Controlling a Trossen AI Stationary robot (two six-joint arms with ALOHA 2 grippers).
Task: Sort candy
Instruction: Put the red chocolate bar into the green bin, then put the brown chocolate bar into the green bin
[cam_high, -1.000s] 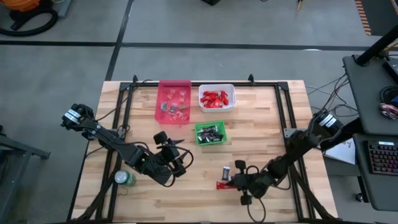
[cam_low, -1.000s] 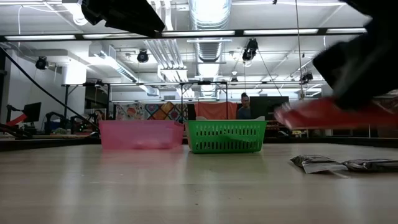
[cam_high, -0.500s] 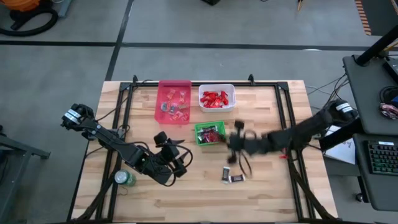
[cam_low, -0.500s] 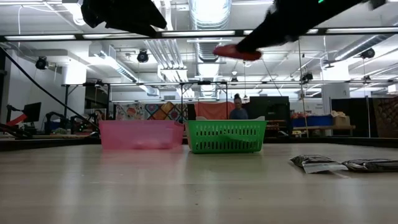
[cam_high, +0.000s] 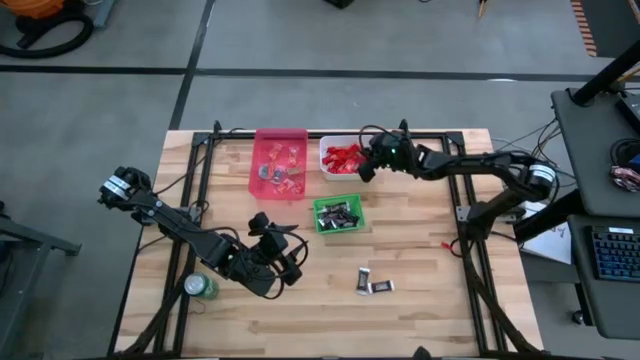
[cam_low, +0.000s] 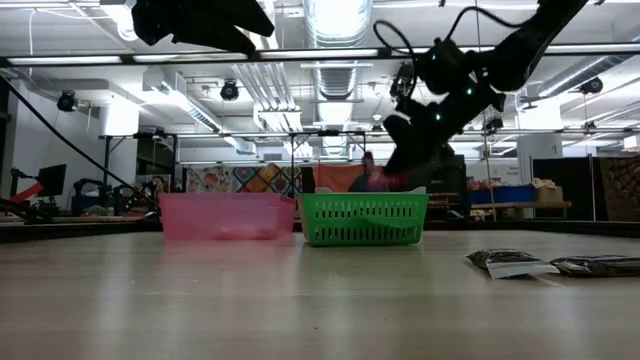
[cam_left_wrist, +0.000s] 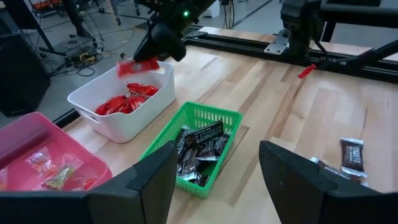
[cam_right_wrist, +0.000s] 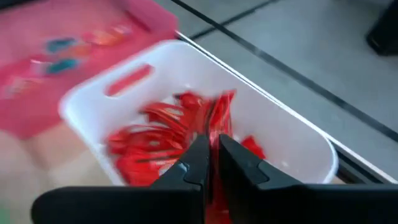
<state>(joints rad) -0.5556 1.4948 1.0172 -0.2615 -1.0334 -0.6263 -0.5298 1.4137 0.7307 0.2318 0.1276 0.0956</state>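
Note:
My right gripper (cam_high: 365, 169) hovers over the white bin (cam_high: 372, 172), shut on one red-wrapped candy (cam_left_wrist: 138, 65). More red candies (cam_right_wrist: 149, 140) lie in that bin. The green bin (cam_high: 322, 224) holds dark black-and-silver candies (cam_left_wrist: 199, 146). Two more dark candies (cam_high: 372, 283) lie flat on the table toward its near edge. My left gripper (cam_high: 288, 262) waits open above the table's near left part, touching nothing. My right gripper pinches the red candy by one end of its wrapper (cam_right_wrist: 219, 127) between its two fingers, coming slanting from above and from the table's right. The candy is lifted clear and sticks out past the fingertips over the white bin.
A pink bin (cam_high: 262, 175) with clear-wrapped sweets stands left of the white bin at the far side. A green can (cam_high: 201, 287) stands near the table's near left corner. Black rails (cam_high: 462, 190) run along the table's sides. Bare wood lies between the bins and the near edge.
My right gripper has swung from low over the table's near right part up and toward the far edge, carrying the red candy. It now hangs over the white bin. The candy has gone from just above the table to higher up. The two dark candies stay where they were.

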